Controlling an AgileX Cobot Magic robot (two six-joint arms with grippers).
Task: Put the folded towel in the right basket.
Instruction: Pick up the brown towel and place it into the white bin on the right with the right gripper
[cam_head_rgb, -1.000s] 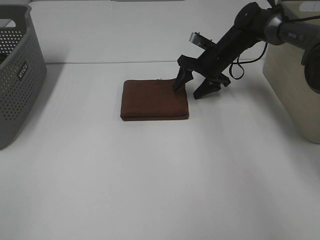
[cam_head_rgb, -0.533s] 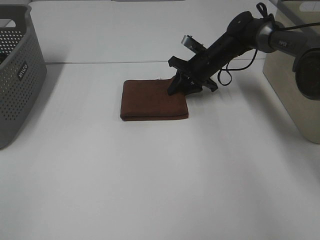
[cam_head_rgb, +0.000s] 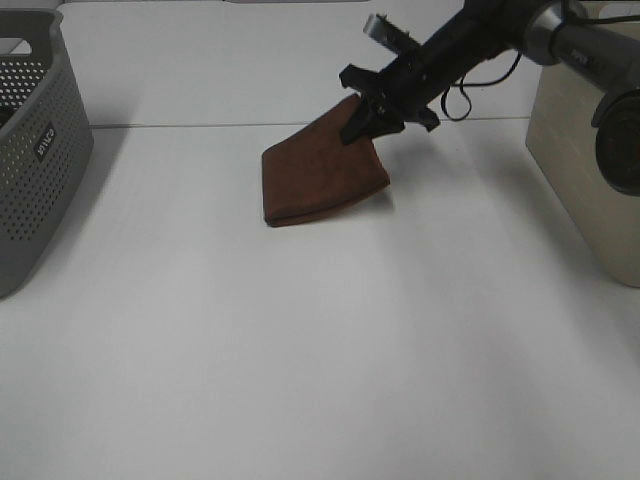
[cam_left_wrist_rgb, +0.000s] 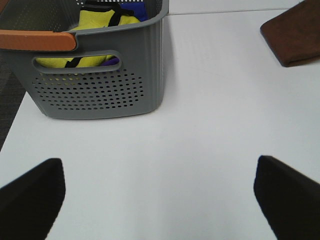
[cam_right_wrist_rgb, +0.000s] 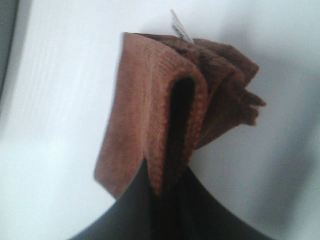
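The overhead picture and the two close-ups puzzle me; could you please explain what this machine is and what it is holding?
This is a robot with two arms, each ending in a gripper. The wide picture comes from a camera mounted high above the white table. There the right gripper is shut on one edge of a folded brown towel, which hangs tilted, its lower edge seemingly on the table. A grey basket stands at the left and a beige basket at the right. The other two pictures come from cameras on the wrists. One shows the left gripper open and empty, with the grey basket holding yellow items beyond it. The other looks along the right gripper at the pinched towel.
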